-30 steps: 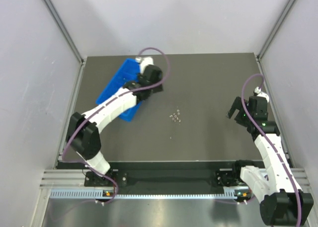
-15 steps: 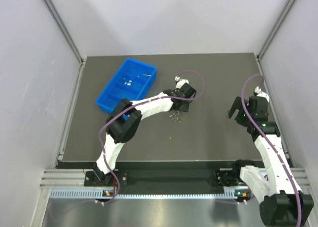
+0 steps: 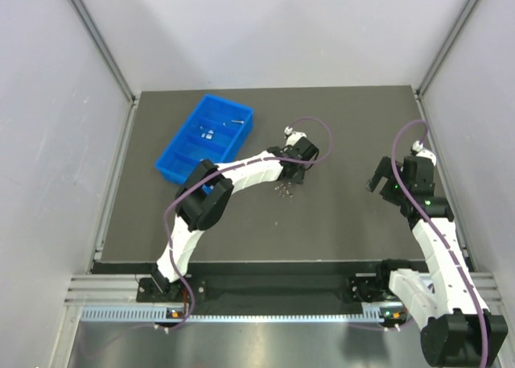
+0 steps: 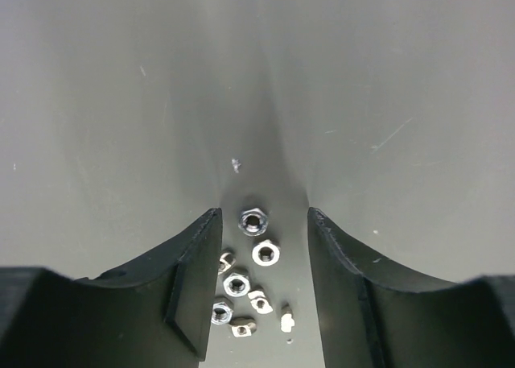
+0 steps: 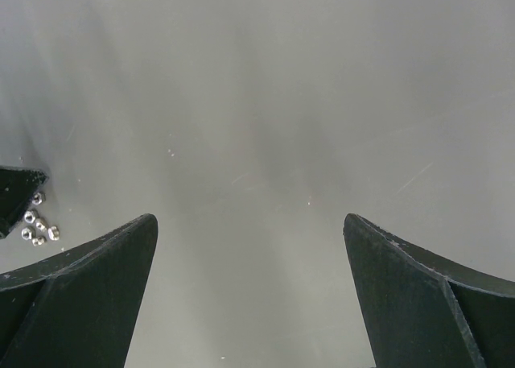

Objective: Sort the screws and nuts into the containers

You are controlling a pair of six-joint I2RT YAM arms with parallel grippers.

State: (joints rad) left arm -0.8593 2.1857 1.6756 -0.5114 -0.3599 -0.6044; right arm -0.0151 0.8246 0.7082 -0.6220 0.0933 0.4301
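Right, we're looking at a dark grey matte table [image 3: 338,231], boxed in by pale panel walls [image 3: 282,30] with slanted metal posts [image 3: 96,38] at the back corners. A silver rail [image 3: 265,299] runs along the near edge where both arms are bolted. Up close the surface has faint scratches and one tiny bright speck [image 4: 236,165].

The left gripper [image 4: 262,217] is out over the middle of the table, reaching down over the loose nuts [image 4: 249,279]. Its jaws are parted with nothing clamped. The little pile sits in the gap between them, and one hex nut [image 4: 253,221] lies right between the tips. Neither finger touches it. From above, that pile is only a sprinkle of silver [image 3: 283,190] just below the wrist.

The blue tray [image 3: 179,133] sits angled at the far left, well apart from the pile. There are a few silver bits [image 3: 206,131] in its far compartments, too small to name from here.

Over on the right, the right gripper [image 3: 385,183] hangs near the table's right edge. Its jaws are spread wide over bare mat and it's holding nothing. Its own camera catches the pile at the far left of its view.
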